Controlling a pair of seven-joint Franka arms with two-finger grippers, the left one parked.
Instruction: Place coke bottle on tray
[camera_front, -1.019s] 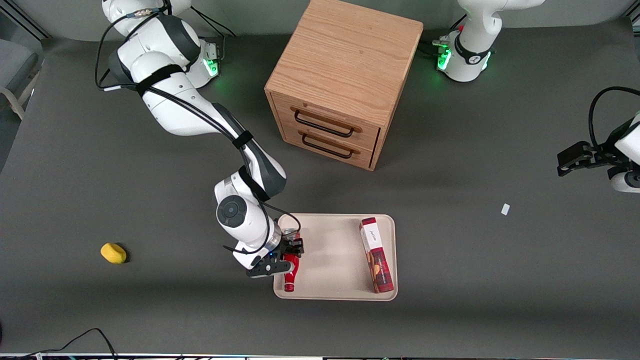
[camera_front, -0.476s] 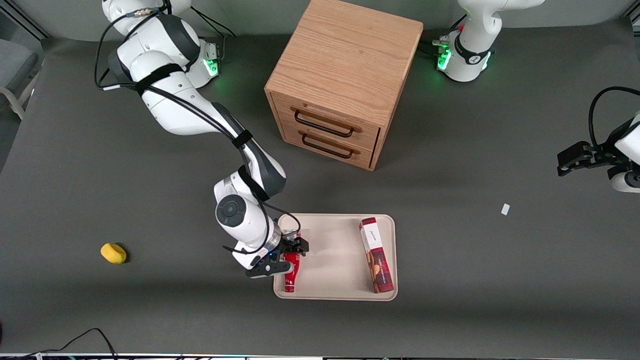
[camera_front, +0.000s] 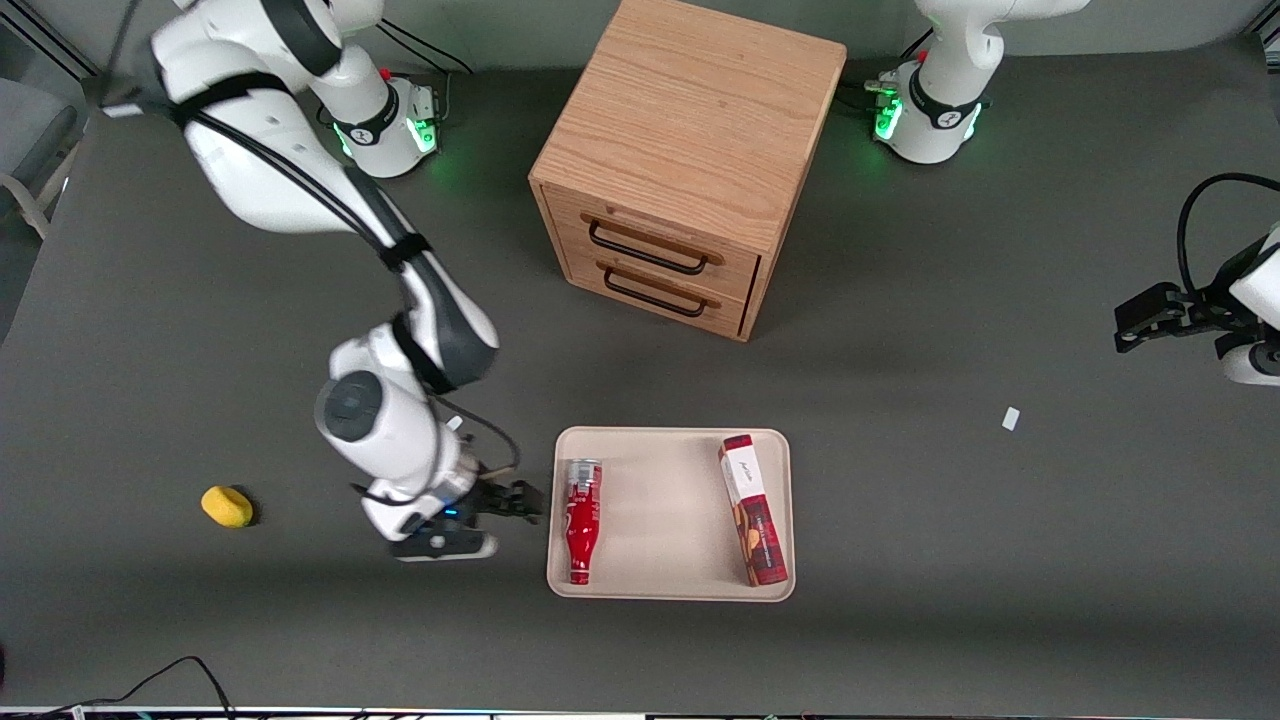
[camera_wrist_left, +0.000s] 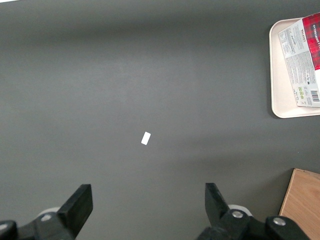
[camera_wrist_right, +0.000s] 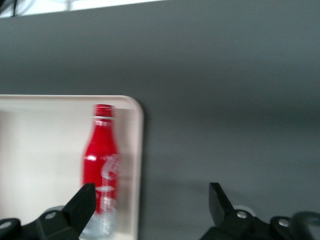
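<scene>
With the coke bottle (camera_front: 580, 520) lying on its side inside the tray (camera_front: 670, 590) by the working arm's edge, your gripper (camera_front: 515, 500), fingers spread and empty, hung just beside the tray, best lifted straight clear without nudging its rim.

Red coke bottle (camera_front: 580, 520) with white lettering, silvery-grey base — beige tray (camera_front: 660, 590) — black open-fingered pincer (camera_front: 522, 500) beside it.

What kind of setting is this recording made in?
Probably a robotics lab bench: a dark-covered table with arms mounted at its edge, props like a wooden drawer cabinet and tray, and the gripper open beside the tray.
</scene>
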